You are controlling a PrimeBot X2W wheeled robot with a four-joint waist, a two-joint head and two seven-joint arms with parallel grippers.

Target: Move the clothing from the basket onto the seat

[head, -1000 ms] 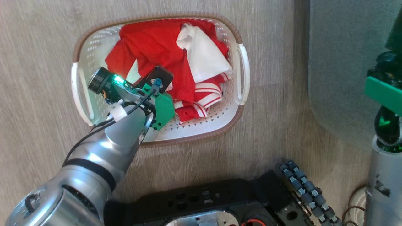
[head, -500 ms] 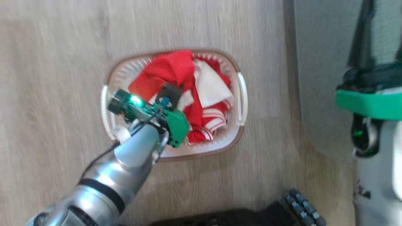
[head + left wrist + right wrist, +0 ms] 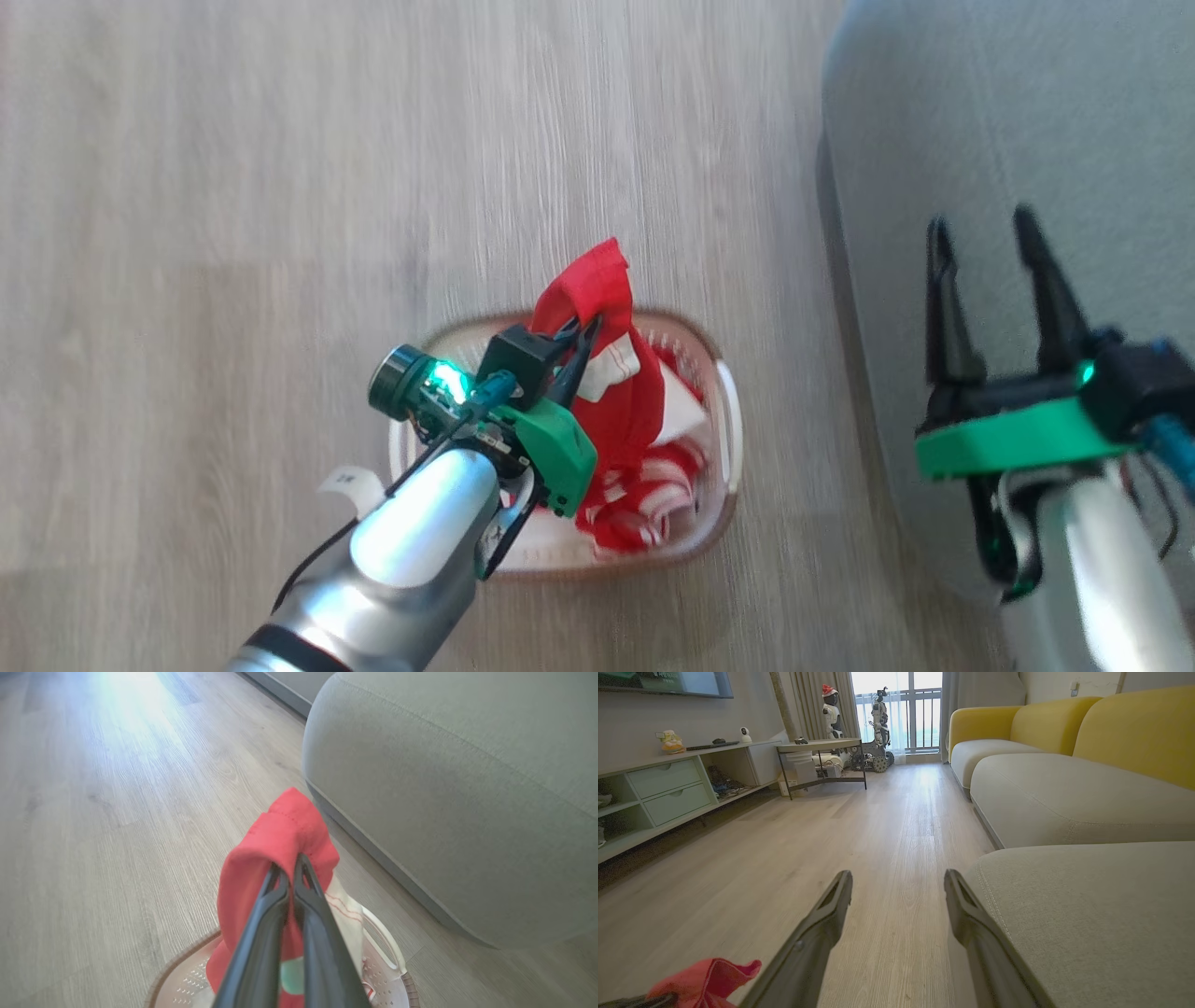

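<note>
Wood-plank floor (image 3: pixel 233 187): spreads beneath the left claw (image 3: pixel 583 329) and away to its left.

Seat (image 3: pixel 1027 112): grey-green cushion with a rounded corner and stitched seam. It lies directly under the right claw (image 3: pixel 980 229), and to the right of the left claw, apart from it.

Basket (image 3: pixel 731 429): white, perforated, brown rim, one side handle clear. It stands on the floor below the left claw, near the seat's edge.

Clothing (image 3: pixel 597 280): a red fold is bunched over the left claw's tips, held above the basket rim. The rest hangs down under the claw into the basket, where red-and-white striped cloth and a white piece lie heaped.

Left claw: clenched, grasping the clothing, fingers pressed together on the red fold.

Right claw: released, fingers spread wide with nothing between them, hovering over the seat's corner. From its wrist view, a scrap of red cloth shows low to its left.
</note>
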